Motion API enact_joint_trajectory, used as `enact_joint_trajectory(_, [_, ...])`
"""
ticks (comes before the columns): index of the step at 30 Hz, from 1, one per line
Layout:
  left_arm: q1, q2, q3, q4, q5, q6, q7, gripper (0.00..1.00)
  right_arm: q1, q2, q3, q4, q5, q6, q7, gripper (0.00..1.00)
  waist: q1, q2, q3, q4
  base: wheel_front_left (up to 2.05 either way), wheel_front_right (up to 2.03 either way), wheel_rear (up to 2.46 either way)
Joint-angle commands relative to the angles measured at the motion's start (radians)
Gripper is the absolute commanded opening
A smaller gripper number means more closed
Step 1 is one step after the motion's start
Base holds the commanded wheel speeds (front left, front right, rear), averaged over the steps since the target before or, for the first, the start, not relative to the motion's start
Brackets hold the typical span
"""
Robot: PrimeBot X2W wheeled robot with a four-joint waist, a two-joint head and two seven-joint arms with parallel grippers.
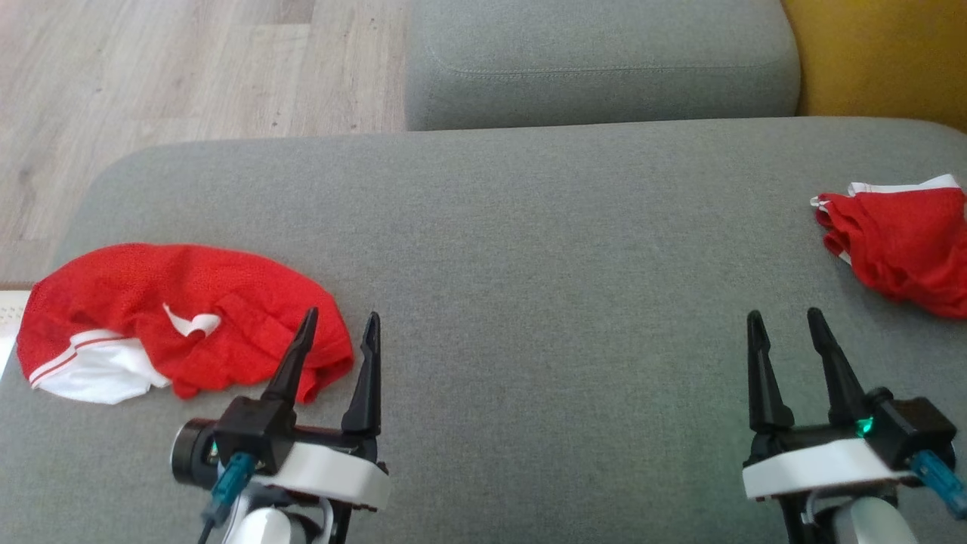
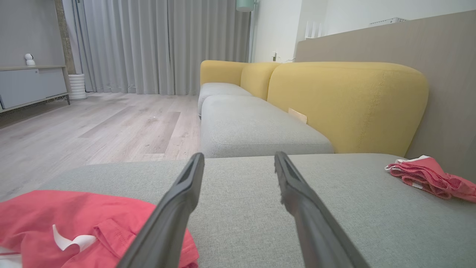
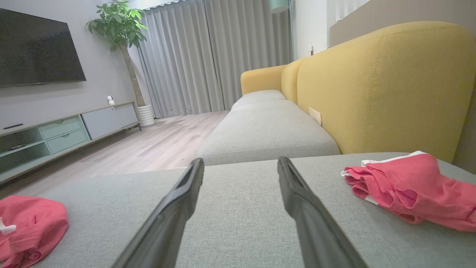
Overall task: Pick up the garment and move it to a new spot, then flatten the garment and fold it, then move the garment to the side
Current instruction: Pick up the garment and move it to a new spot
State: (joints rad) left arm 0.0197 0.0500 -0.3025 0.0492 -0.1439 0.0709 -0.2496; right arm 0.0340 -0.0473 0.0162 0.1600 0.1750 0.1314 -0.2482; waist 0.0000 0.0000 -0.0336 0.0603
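The red garment (image 1: 189, 302) lies bunched by the left edge of the grey seat (image 1: 529, 264), just beside the left fingers (image 1: 293, 363), which are spread apart and empty. The right fingers (image 1: 761, 370) are apart and empty too. Lots of bare seat lies between them. A second red garment (image 1: 899, 242) sits at the right edge. The wrist views show a yellow backrest (image 2: 346, 104).

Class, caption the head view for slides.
Left gripper and right gripper, jaws open, over a grey fabric sofa cushion; a crumpled red-and-white mesh garment beside the left, a second garment far right.
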Motion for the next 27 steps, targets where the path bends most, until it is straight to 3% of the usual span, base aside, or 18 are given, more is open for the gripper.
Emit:
enact_joint_trajectory(1, [-0.027, 0.000, 0.043, -0.033, -0.008, 0.002, -0.012, 1.00, -0.019, -0.003, 0.017, -0.038, 0.003, -0.001, -0.013, 1.00, 0.0000, 0.0000, -0.001, -0.002, 0.00, 0.00, 0.00])
enact_joint_trajectory(27, [-0.039, 0.000, 0.047, -0.023, -0.021, 0.002, -0.012, 1.00, -0.012, -0.003, 0.007, -0.032, 0.018, -0.001, -0.014, 1.00, 0.0000, 0.0000, 0.005, -0.016, 0.00, 0.00, 0.00])
